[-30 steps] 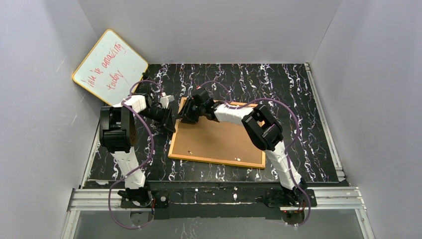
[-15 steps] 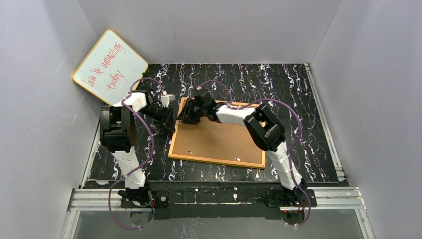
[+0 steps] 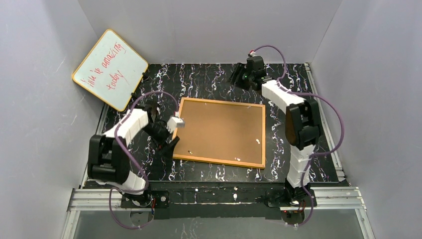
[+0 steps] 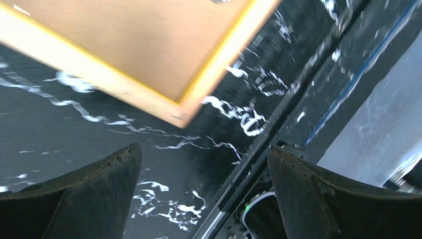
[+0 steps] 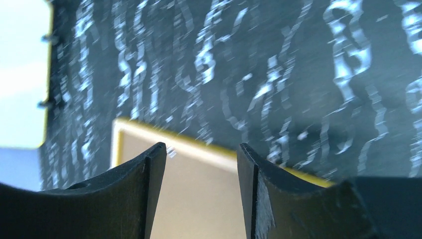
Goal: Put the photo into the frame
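Two sets of fingers stand clear of the frame (image 3: 221, 132), which lies flat on the black marbled surface (image 3: 209, 79) with its orange-brown back up. Your left fingers (image 4: 107, 179) hover just off the frame's near-left corner, spread wide and gripping nothing. Your right fingers (image 5: 142, 179) hang beyond the frame's far edge, toward its right end, parted with nothing between them. A whiteboard (image 3: 110, 68) leans past the frame's far-left corner.
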You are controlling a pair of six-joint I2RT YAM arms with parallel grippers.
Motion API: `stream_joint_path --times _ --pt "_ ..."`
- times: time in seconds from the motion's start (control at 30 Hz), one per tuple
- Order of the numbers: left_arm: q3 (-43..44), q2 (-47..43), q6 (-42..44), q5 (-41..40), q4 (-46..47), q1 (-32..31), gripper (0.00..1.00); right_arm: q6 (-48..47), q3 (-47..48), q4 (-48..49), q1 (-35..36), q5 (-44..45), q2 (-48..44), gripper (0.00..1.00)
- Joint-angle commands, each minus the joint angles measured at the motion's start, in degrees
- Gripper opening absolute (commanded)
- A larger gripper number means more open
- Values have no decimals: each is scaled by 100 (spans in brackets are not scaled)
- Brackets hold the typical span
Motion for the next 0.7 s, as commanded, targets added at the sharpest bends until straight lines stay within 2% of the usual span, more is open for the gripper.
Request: stream_joint_path --times 0.0,0.13,0.27,0.33,0.5,0.67 --pt "-647 -897 284 -878 201 -684 98 -601 670 -552 -322 460 759 63" --pt "-949 -1136 -135 -1408 922 -948 98 -743 1574 -944 -537 497 1467 63" --pt "-1179 -1011 -491 -1927 1597 -1143 98 -728 1817 -1187 -756 297 1836 63" --pt "-1233 -936 -682 -2136 2000 -1151 98 -686 1689 -1201 -844 212 1839 62" --pt "-1258 -699 -757 -2173 2161 -1270 98 -656 986 -1174 -965 183 1491 61" --pt "-1586 -678 -940 -2946 3011 -1364 98 -566 180 -1249 -1087 229 1078 60"
